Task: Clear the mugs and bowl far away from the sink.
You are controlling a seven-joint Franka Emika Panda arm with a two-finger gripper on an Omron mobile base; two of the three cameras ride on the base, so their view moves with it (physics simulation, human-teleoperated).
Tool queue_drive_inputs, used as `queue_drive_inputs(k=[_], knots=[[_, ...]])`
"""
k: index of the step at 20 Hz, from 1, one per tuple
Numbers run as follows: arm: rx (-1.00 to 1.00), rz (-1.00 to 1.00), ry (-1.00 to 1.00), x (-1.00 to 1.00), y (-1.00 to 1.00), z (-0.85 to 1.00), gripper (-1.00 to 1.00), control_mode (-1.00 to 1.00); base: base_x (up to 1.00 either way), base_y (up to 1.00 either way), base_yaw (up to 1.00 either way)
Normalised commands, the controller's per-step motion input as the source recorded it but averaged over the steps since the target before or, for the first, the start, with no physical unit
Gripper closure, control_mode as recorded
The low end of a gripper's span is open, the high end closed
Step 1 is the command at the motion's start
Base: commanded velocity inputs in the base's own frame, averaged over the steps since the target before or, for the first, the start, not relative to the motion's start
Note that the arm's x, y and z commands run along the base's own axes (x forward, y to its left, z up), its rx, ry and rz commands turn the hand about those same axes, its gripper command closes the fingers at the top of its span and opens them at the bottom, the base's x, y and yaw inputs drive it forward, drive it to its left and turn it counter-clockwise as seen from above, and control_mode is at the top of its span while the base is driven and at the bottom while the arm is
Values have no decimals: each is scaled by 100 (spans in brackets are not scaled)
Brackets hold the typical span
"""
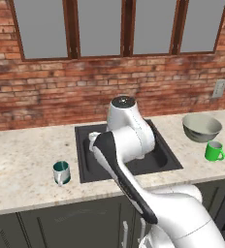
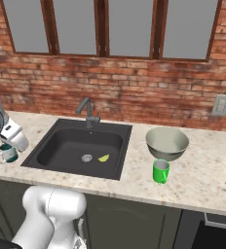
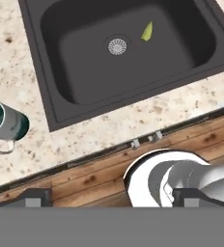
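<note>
The silvery mug with a teal inside [image 1: 61, 172] [image 2: 8, 153] [image 3: 5, 123] stands upright on the counter left of the sink [image 1: 85, 160] [image 2: 81, 143] [image 3: 133, 58]. Right of the sink, the green mug [image 1: 214, 151] [image 2: 160, 171] stands just in front of the pale grey bowl [image 1: 201, 127] [image 2: 167, 142]. My gripper [image 3: 113, 198] hangs open above the counter's front edge, looking down at the sink. Nothing is between its fingertips [image 3: 34, 197]. The silvery mug lies off to its left, apart from it.
A small yellow-green scrap [image 2: 103, 158] [image 3: 147, 31] lies in the basin near the round drain [image 3: 117, 46]. A dark faucet [image 2: 87, 109] stands behind the sink. My arm covers much of the basin in the left base view. A brick wall backs the counter.
</note>
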Motion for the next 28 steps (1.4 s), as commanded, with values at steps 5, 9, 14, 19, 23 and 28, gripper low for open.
queue_drive_inputs(k=[5, 9, 14, 19, 23, 28], knots=[[-11, -13, 15, 8, 100, -21, -100, -100, 0, 0, 0], [-3, -3, 25, 20, 100, -2, -100, -100, 0, 0, 0], [-2, 0, 22, 27, 97, -25, -100, -100, 0, 0, 0], [-3, 0, 3, 9, 41, -66, -100, -100, 0, 0, 0], [-3, 0, -14, 17, 17, -57, -100, -100, 0, 0, 0], [0, 1, -7, 40, 0, -49, -100, -100, 0, 0, 0]])
